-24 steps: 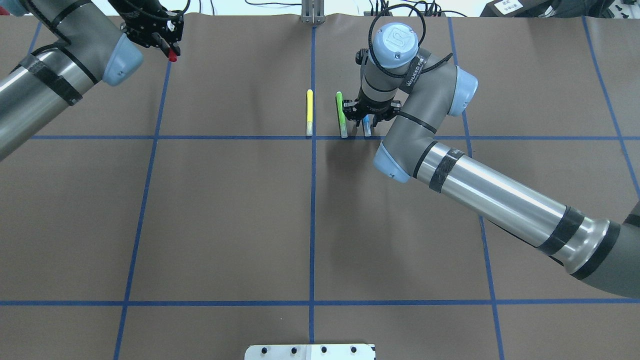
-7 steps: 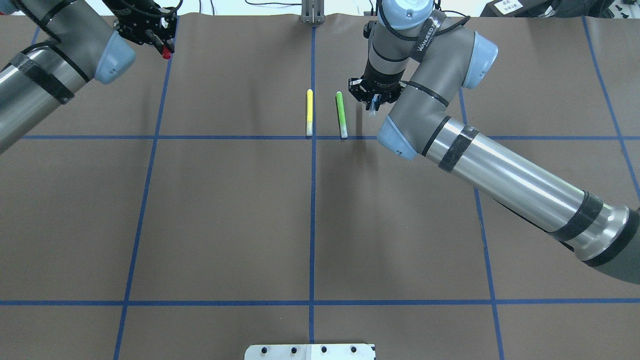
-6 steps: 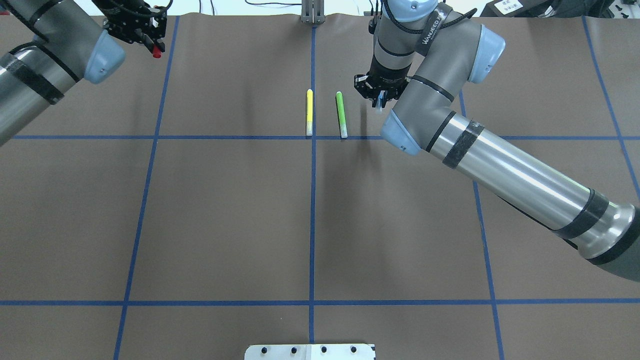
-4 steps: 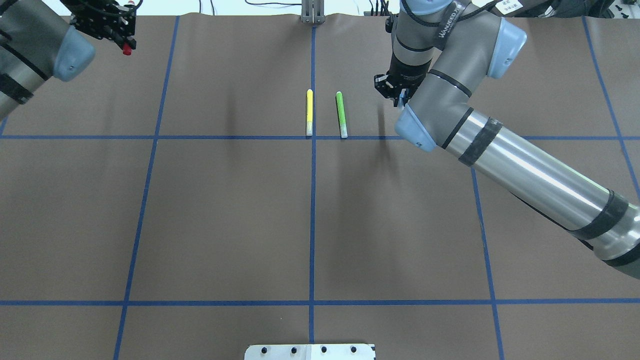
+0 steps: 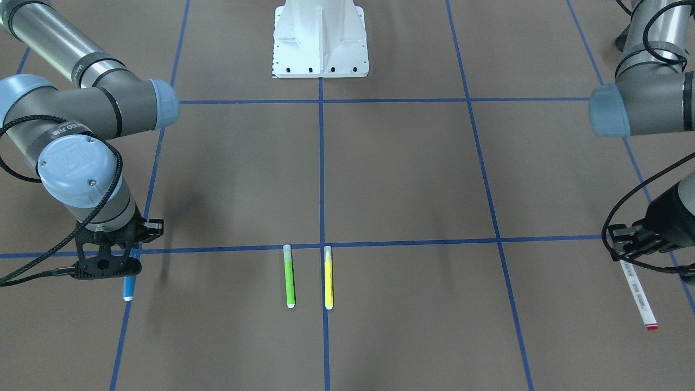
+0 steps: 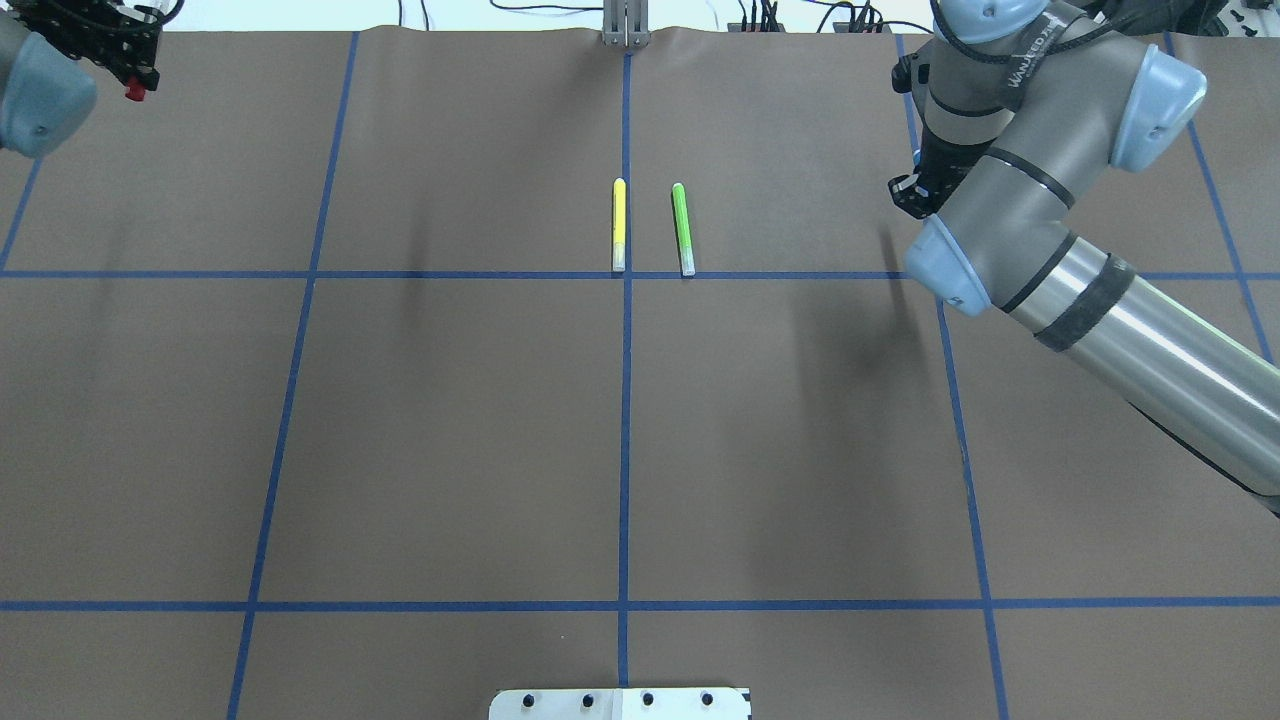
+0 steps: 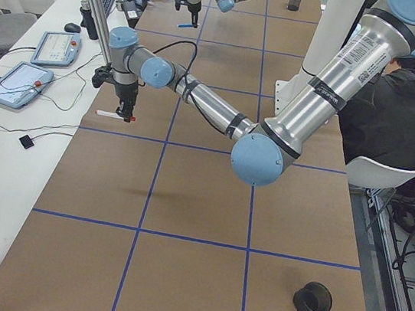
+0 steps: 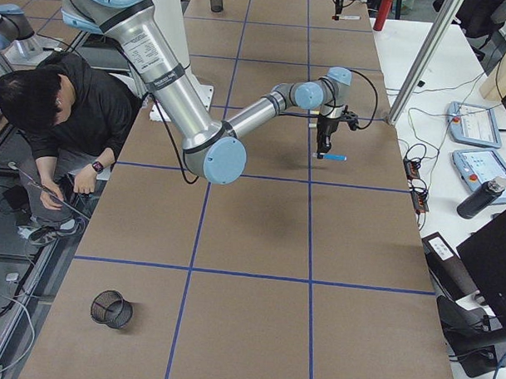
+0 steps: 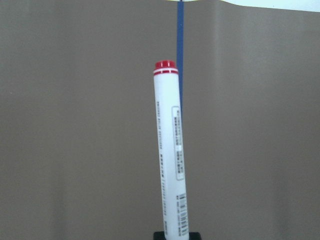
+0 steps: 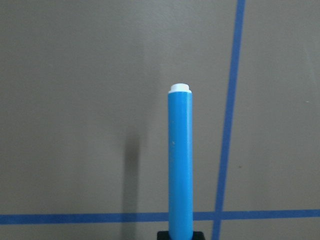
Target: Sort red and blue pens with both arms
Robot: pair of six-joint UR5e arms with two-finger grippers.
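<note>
The red pen [image 5: 636,293], white-barrelled with a red end, is held level over the table's far left part with my left gripper [image 5: 632,243] shut near one end. It points up the picture in the left wrist view [image 9: 170,150]. Overhead, only its red tip [image 6: 131,92] shows below the left gripper [image 6: 105,45]. My right gripper [image 5: 106,264] is shut on the blue pen [image 5: 128,288], whose white end points away from me above a blue tape line. The blue pen [image 10: 180,160] fills the middle of the right wrist view. Overhead, the right gripper [image 6: 915,190] is mostly hidden behind its own arm.
A green marker [image 6: 683,228] and a yellow marker [image 6: 619,225] lie side by side near the centre tape line. The white pedestal [image 5: 320,38] stands at the robot's edge. A black mesh cup [image 8: 112,308] sits at the table's right end. A seated person [image 8: 65,108] is beside the table.
Both arms have swung outwards. The left gripper carried the red pen further left. The right gripper lifted the blue pen from beside the green marker and carried it right.
</note>
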